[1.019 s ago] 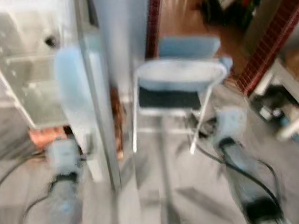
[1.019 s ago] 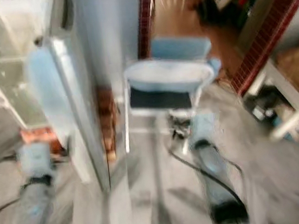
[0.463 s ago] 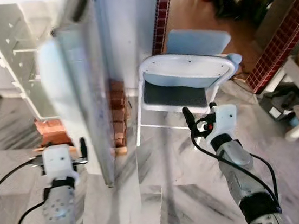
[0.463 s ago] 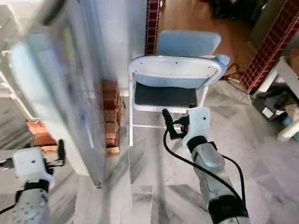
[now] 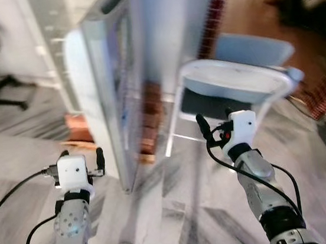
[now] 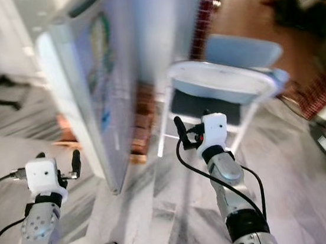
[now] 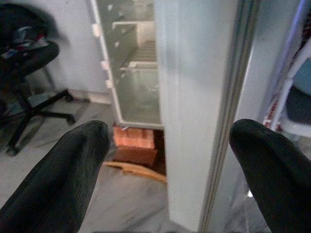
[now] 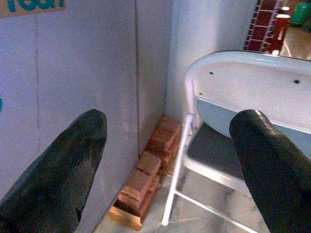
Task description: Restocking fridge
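Left wrist view: fridge door (image 7: 204, 97) edge upright, dead ahead of left gripper (image 7: 165, 160), nearer arm; both grippers' fingers wide, empty.

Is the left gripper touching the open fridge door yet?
Apart. In the left wrist view the fridge door edge stands just ahead of the two spread fingers, in the gap between them; the left gripper holds nothing.

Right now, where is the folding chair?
The folding chair stands ahead on the robot's right, just beyond the right gripper, beside the open fridge door and the stacked bricks at its foot.
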`<state>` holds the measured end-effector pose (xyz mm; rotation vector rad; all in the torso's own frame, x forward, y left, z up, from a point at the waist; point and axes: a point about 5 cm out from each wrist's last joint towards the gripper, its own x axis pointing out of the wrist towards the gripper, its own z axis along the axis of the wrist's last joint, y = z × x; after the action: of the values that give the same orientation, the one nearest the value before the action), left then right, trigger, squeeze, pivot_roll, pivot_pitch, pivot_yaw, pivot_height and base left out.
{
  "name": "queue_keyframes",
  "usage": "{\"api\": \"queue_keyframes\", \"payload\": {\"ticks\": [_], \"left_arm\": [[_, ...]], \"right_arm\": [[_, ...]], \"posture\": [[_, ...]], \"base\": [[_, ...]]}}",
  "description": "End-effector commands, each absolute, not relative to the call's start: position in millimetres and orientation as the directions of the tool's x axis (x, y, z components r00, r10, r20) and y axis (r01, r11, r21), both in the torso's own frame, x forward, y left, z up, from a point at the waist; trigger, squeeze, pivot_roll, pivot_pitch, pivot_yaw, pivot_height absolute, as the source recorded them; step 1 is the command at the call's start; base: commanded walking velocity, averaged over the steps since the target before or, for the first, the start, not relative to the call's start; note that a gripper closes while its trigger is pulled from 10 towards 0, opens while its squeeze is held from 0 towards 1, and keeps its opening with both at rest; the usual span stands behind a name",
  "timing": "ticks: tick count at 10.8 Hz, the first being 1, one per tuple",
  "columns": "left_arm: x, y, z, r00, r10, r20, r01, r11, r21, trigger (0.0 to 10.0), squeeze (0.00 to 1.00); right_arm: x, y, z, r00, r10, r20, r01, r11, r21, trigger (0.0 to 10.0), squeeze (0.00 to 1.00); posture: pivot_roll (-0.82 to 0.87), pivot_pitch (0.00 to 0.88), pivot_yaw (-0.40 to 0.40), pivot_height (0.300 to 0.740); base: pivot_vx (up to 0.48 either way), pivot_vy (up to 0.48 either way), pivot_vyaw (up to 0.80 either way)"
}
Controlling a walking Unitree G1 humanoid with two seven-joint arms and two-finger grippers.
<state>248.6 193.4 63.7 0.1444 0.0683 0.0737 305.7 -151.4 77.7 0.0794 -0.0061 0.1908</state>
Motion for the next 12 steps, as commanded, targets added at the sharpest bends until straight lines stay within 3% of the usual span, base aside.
{"api": "queue_keyframes", "payload": {"ticks": [1,4,6,7,8,9,11,12], "left_arm": [[251,193,61,0.994,0.070,-0.079,-0.057,0.986,0.158,10.0,0.00],[280,191,68,0.998,0.000,-0.070,0.012,0.986,0.167,10.0,0.00],[307,174,69,0.979,-0.170,-0.114,0.190,0.962,0.197,10.0,0.00],[319,174,68,0.972,-0.181,-0.150,0.212,0.951,0.224,10.0,0.00],[327,181,69,0.974,-0.157,-0.163,0.194,0.950,0.243,10.0,0.00],[339,213,79,0.988,0.021,-0.153,0.031,0.942,0.333,10.0,0.00],[334,266,91,0.957,0.270,-0.103,-0.228,0.925,0.305,10.0,0.00],[327,267,87,0.966,0.249,-0.074,-0.217,0.929,0.299,10.0,0.00]], "right_arm": [[303,-160,74,0.987,0.162,0.005,-0.162,0.983,0.089,10.0,0.00],[301,-161,74,0.987,0.160,0.002,-0.159,0.982,0.097,10.0,0.00],[298,-162,74,0.986,0.168,0.000,-0.167,0.982,0.086,10.0,0.00],[296,-165,75,0.987,0.163,0.003,-0.162,0.984,0.080,10.0,0.00],[296,-167,75,0.987,0.158,0.003,-0.158,0.984,0.077,10.0,0.00],[295,-168,77,0.988,0.156,0.009,-0.156,0.985,0.071,10.0,0.00],[294,-169,77,0.988,0.156,0.009,-0.157,0.985,0.066,10.0,0.00],[294,-169,77,0.988,0.157,0.006,-0.157,0.986,0.063,10.0,0.00]], "posture": [[0.16,0.056,-0.104,0.740],[0.15,0.057,-0.104,0.740],[0.12,0.065,-0.115,0.740],[0.11,0.064,-0.115,0.740],[0.10,0.062,-0.115,0.740],[0.08,0.057,-0.116,0.740],[0.08,0.053,-0.116,0.740],[0.10,0.056,-0.118,0.740]], "base": [[0.000,0.000,0.00],[0.000,0.000,0.00],[0.000,0.000,0.00],[0.000,0.000,0.00],[0.000,0.000,0.00],[0.000,0.000,0.00],[0.000,0.000,0.00],[0.000,0.000,0.00]]}}
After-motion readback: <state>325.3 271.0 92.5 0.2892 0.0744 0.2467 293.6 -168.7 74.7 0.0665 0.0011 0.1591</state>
